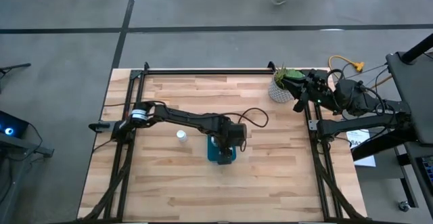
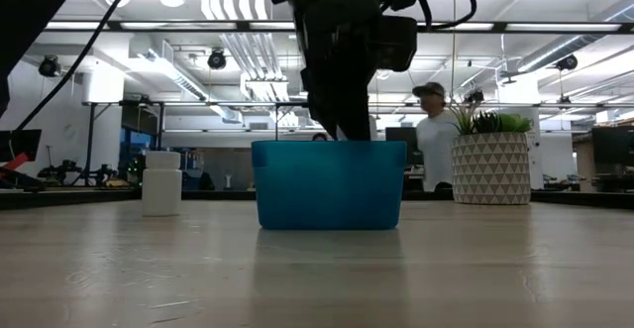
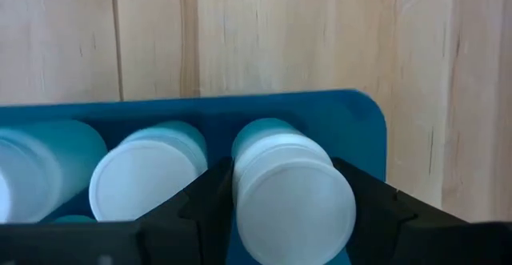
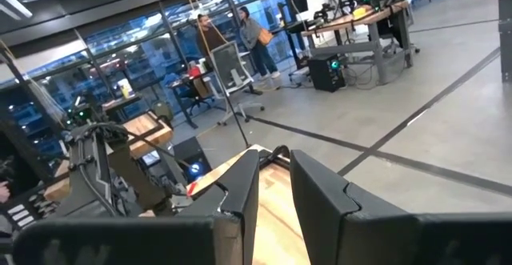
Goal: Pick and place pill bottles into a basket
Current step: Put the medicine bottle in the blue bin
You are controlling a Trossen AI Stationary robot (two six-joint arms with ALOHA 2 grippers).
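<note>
The teal tray (image 1: 222, 155) stands mid-table; it also shows in the low view (image 2: 327, 184) and its far rim in the left wrist view (image 3: 240, 109). My left gripper (image 1: 230, 137) reaches down into it, shut on a white pill bottle (image 3: 292, 201). Other white bottles (image 3: 148, 189) stand upright in the tray beside it. One more bottle (image 1: 181, 135) stands on its base on the table left of the tray, as the low view (image 2: 161, 182) shows. My right gripper (image 4: 272, 177) waits at the table's far right, its fingers a little apart and empty. My left gripper pinches the pill bottle by its two opposite sides just under the cap (image 3: 240, 193), between its two fingers (image 3: 204, 209). The fingers come from above, pointing down. The bottle is upright inside the tray, next to the other bottles; the tray wall hides its base.
A white patterned pot with a green plant (image 1: 283, 87) stands at the table's far right corner, near my right arm. A person (image 2: 433, 135) stands in the room behind the table. Bare wooden tabletop (image 1: 176, 190) lies on the near side of the tray.
</note>
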